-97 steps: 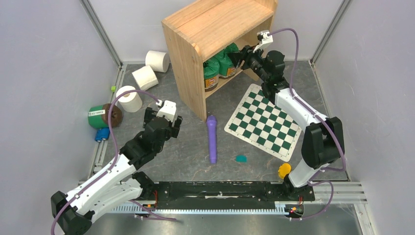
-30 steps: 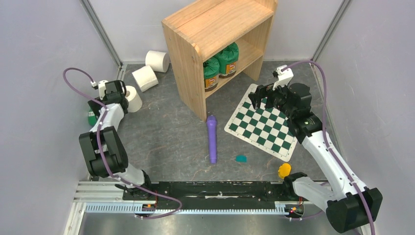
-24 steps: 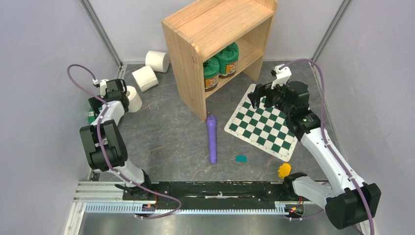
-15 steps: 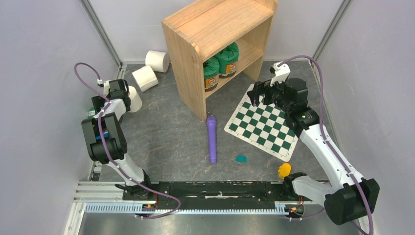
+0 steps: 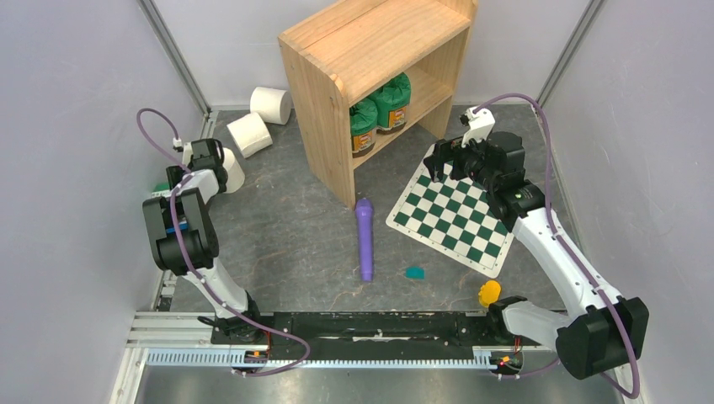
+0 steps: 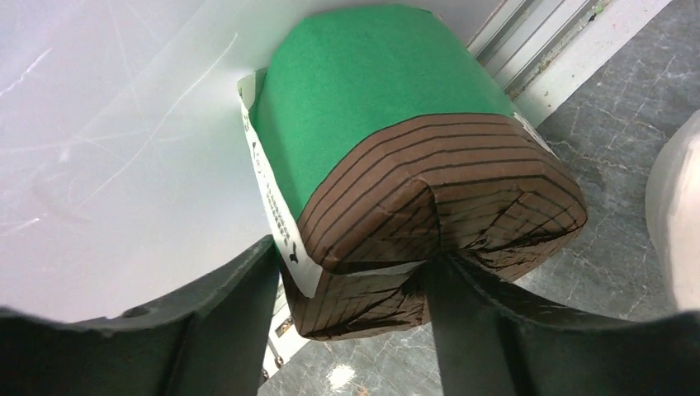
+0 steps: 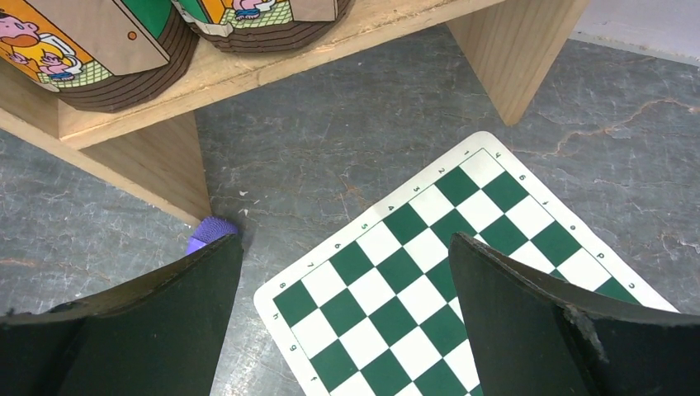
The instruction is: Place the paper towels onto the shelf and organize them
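Moved since earlier: my left gripper (image 6: 351, 262) has swung from mid-table out to the far-left wall. My right gripper (image 7: 344, 241) has backed away from the shelf (image 5: 375, 38) and now hangs over the checkered board (image 7: 429, 313).
Left jaws: partway closed, narrower than a second ago. One finger sits on each side of the brown-lidded end of a green canister (image 6: 371, 140). I cannot tell whether the pads actually press on it.
Green canister: on its side against the wall, its brown end between the left jaws and its green body ahead of them.
Right jaws: spread wide, with nothing between the fingers.
Paper towels: three rolls, all on the table (image 5: 286, 244) and none on the shelf. The nearest roll (image 5: 233, 172) is just to the right of the left jaws. I cannot tell whether it touches the canister. The middle roll (image 5: 249, 133) and far roll (image 5: 271, 104) lie beyond it, well apart from the right jaws.
Shelf: ahead of the right jaws. Its lower tier holds two shelved canisters (image 5: 364, 126) (image 5: 391, 101), standing side by side with their brown ends down near the shelf's front edge.
Checkered board: flat on the table beneath the right jaws, one corner pointing at the shelf.
Purple stick (image 5: 364, 240): on the table between the two grippers. Its tip shows just beside the right gripper's left finger, at the foot of the shelf's side panel.
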You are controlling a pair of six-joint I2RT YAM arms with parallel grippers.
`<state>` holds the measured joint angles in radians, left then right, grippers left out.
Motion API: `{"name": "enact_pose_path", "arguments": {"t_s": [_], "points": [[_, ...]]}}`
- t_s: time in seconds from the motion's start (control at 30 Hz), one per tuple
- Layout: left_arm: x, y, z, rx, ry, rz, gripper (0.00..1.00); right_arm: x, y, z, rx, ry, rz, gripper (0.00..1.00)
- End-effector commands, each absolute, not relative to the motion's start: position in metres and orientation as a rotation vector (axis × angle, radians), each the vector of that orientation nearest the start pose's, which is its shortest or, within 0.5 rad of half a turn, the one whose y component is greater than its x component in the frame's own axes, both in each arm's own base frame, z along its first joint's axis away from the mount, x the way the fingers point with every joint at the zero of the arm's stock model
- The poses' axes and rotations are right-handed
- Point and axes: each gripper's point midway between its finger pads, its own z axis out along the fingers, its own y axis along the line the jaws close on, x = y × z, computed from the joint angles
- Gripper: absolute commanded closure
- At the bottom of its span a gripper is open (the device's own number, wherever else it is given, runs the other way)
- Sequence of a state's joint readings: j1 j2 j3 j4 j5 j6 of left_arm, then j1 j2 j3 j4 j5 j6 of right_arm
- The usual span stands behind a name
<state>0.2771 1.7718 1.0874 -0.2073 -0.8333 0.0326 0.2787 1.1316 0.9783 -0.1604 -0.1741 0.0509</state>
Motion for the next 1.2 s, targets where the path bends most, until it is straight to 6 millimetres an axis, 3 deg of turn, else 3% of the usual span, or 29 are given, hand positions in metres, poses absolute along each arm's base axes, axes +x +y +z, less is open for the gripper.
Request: {"name": "enact_pose_path", "arguments": {"t_s": [0.0,0.17,0.3,0.47,0.6,0.73,0.93,1.17], "points": [[0.345,0.237,0.117,-0.659,2.219,1.195,0.36,0.361,0.136,0.285,-0.334,1.798,0.376,0.02],[0.341,0.229,0.129,-0.658,2.209,1.175,0.5,0.357,0.136,0.284,-0.332,1.796,0.386,0.02],[0.338,0.218,0.152,-0.649,2.17,1.148,0.6,0.353,0.135,0.285,-0.33,1.787,0.386,0.01],[0.333,0.197,0.188,-0.655,2.101,1.037,0.65,0.346,0.138,0.288,-0.349,1.77,0.387,0.02],[0.328,0.169,0.214,-0.667,2.055,0.826,0.65,0.339,0.146,0.294,-0.388,1.743,0.386,0.02],[0.329,0.124,0.231,-0.611,2.025,0.474,0.66,0.333,0.153,0.3,-0.422,1.715,0.41,0.02],[0.327,0.031,0.255,-0.334,1.96,-0.094,0.63,0.326,0.167,0.3,-0.477,1.682,0.475,0.02],[0.29,-0.057,0.256,0.04,1.96,-0.435,0.64,0.319,0.186,0.308,-0.513,1.659,0.595,0.02]]}}
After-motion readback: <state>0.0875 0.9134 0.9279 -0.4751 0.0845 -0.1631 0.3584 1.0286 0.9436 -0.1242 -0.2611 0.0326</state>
